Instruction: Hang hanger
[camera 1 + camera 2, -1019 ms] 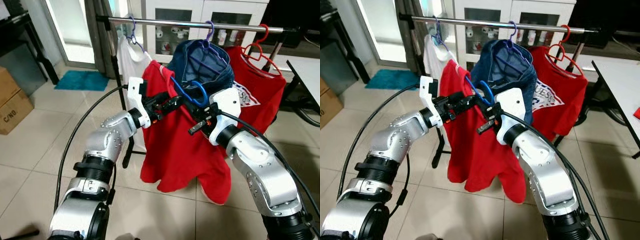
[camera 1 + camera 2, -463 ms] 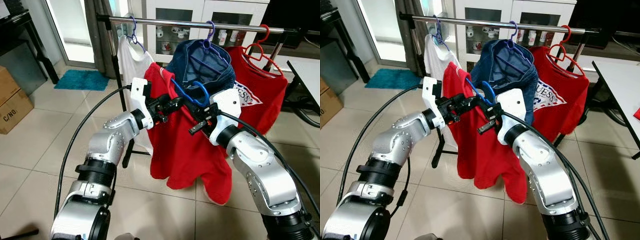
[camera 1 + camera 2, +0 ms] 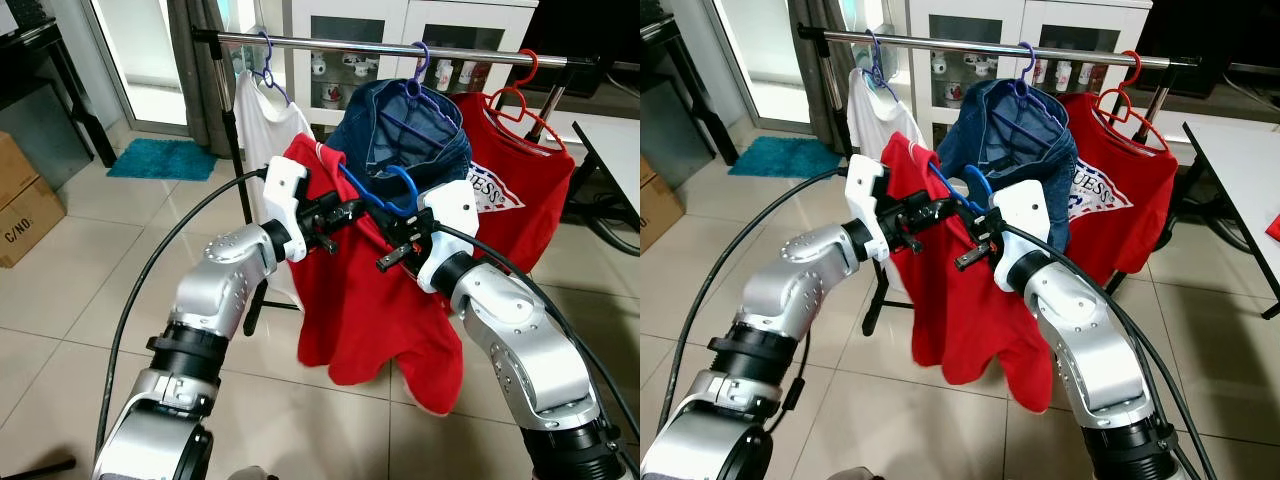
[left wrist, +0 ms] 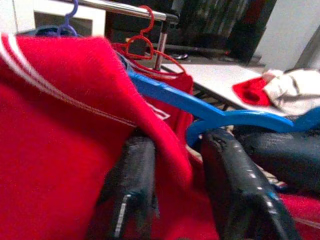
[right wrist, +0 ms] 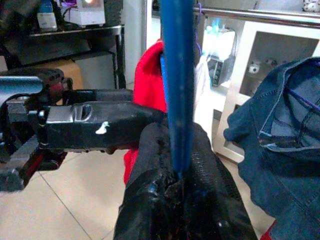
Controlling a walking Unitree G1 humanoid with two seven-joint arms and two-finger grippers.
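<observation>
a blue hanger [image 3: 372,196] carrying a red shirt [image 3: 375,300] is held up in front of a clothes rail [image 3: 400,45], below the level of the bar and not hooked on it. the hanger's hook [image 3: 404,182] curls upward between the two tools.

the right tool [image 5: 175,165] is clamped together on the blue hanger; in the right wrist view the hanger's bar is seen rising straight up from between the closed black fingers [image 5: 150,150]. in the head views this tool [image 3: 398,252] is found just under the hook, at the shirt's collar.

the left tool [image 4: 177,175] is placed at the shirt's shoulder, beside the right tool. its two fingers [image 4: 132,175] are set slightly apart, with a fold of red cloth lying between them; the cloth is gripped at that point. the blue hanger arm is seen passing across just above these fingers.

the shirt hangs freely down from the hanger, clear of the tiled floor [image 3: 80,290].

on the rail behind, three garments are already hung: a white shirt [image 3: 262,120] on a purple hanger at the left, a denim garment [image 3: 410,135] on a purple hanger at the centre, and a second red shirt [image 3: 520,180] on a red hanger at the right. the held shirt is positioned in front of the white shirt and the denim garment.

a cardboard box [image 3: 25,205] stands on the floor at the far left.
</observation>
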